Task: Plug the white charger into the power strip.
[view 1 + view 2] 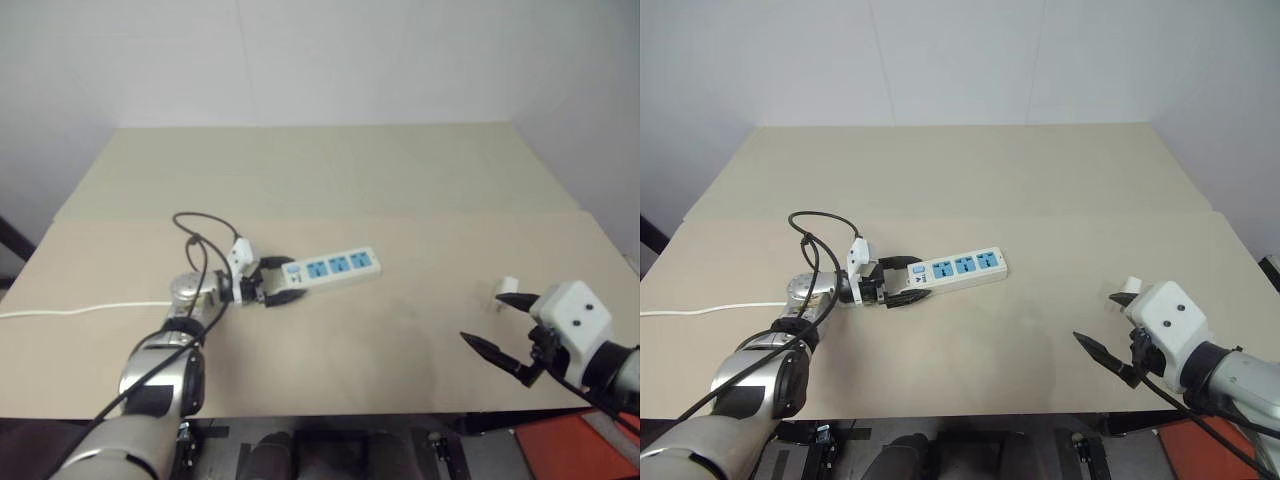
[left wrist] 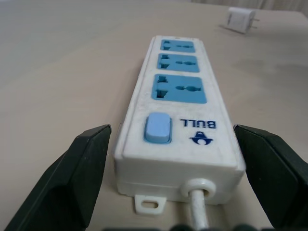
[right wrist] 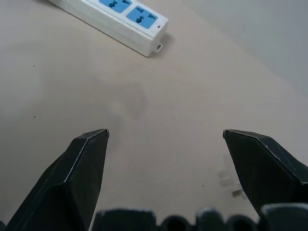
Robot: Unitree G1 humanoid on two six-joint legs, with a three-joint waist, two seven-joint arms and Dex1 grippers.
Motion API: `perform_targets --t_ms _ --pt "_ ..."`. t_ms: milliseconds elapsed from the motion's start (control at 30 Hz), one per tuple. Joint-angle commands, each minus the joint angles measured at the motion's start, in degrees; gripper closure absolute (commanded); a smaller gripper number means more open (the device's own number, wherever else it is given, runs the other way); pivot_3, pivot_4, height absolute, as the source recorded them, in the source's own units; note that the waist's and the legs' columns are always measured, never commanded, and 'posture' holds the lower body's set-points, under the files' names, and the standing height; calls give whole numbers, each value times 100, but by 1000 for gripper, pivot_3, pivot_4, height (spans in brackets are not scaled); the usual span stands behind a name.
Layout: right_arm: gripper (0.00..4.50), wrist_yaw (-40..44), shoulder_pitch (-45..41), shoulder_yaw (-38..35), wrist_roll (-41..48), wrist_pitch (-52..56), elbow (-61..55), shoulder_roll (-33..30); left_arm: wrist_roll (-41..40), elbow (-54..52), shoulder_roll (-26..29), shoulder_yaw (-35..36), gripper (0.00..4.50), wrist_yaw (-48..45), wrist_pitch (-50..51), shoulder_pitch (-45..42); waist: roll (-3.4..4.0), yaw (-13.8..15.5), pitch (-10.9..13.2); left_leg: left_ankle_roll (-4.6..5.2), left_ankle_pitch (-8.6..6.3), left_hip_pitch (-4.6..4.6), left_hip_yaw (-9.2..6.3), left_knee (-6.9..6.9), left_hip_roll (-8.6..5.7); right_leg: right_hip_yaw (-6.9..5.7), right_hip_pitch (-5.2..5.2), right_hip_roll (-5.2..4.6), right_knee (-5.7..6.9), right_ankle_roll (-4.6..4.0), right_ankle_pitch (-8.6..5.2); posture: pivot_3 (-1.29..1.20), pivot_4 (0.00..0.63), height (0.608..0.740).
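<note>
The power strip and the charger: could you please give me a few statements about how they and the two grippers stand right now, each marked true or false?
1. The left gripper is open, with one finger on each side of the switch end of the power strip. True.
2. The white charger is plugged into the middle socket. False: it lies on the table, apart from the strip, near the right gripper.
3. The right gripper is shut on the charger. False: it is open and holds nothing.
4. All three blue sockets are free. True.
5. The strip's cord leaves from the switch end. True.
</note>
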Motion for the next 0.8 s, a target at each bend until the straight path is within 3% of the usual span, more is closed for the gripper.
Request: perform_targets --t_ms 33,167,600,800 --pt "0 -47 -72 -63 43 45 -156 -46 155 44 2 -59 220 80 21 -103 0 0 0 0 0 0 0 0 0 0 0 0 0 0 0 0 150 740" --pt "0 -80 -58 -55 34 74 -197 -25 196 50 -6 -31 1218 41 83 -103 1 -1 -1 0 0 0 0 0 -1 0 0 0 0 0 0 0 150 740" --pt "0 -216 -101 56 68 149 -249 29 315 -54 45 -212 1249 -148 155 -115 0 -2 -2 0 0 -1 0 0 -1 0 0 0 0 0 0 0 150 740" --pt "0 -195 -182 63 254 463 -261 -28 118 -210 -67 -241 1249 -1148 113 -34 0 6 -2 0 0 -2 0 0 -2 -1 0 0 0 0 0 0 150 740"
